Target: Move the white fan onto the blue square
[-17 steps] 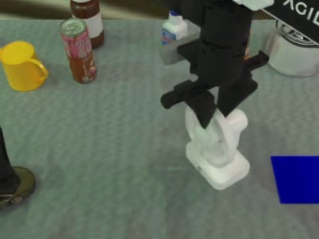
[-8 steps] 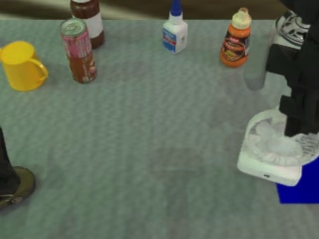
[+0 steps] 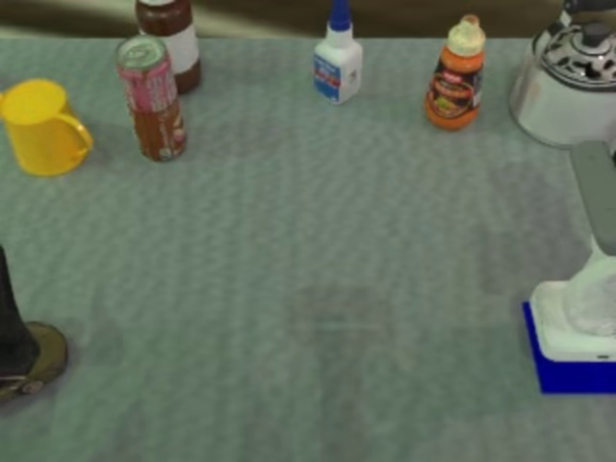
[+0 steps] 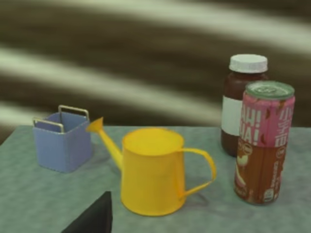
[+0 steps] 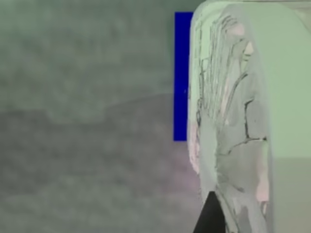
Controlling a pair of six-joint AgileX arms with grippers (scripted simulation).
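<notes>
The white fan [image 3: 576, 322] stands upright at the table's right edge, its square base resting on the blue square [image 3: 568, 380], which shows along the base's left and front sides. In the right wrist view the fan [image 5: 233, 121] fills the right part of the frame close up, with the blue square [image 5: 183, 73] behind it. One dark fingertip [image 5: 211, 218] of my right gripper presses against the fan; the other is hidden. In the top view only a grey part of the right arm [image 3: 599, 192] shows. My left arm [image 3: 17, 337] is parked at the left edge, one fingertip [image 4: 97, 216] visible.
Along the back stand a yellow watering can [image 3: 38, 125], a pink can [image 3: 152, 96], a brown jar [image 3: 170, 38], a white glue bottle [image 3: 337, 63], an orange bottle [image 3: 455, 82] and a metal kettle [image 3: 568, 87]. A small blue basket [image 4: 63, 141] sits beyond the watering can.
My right gripper carried the fan from the table's middle to the right and set its base on the blue square. The arm has gone nearly out of the top view.
</notes>
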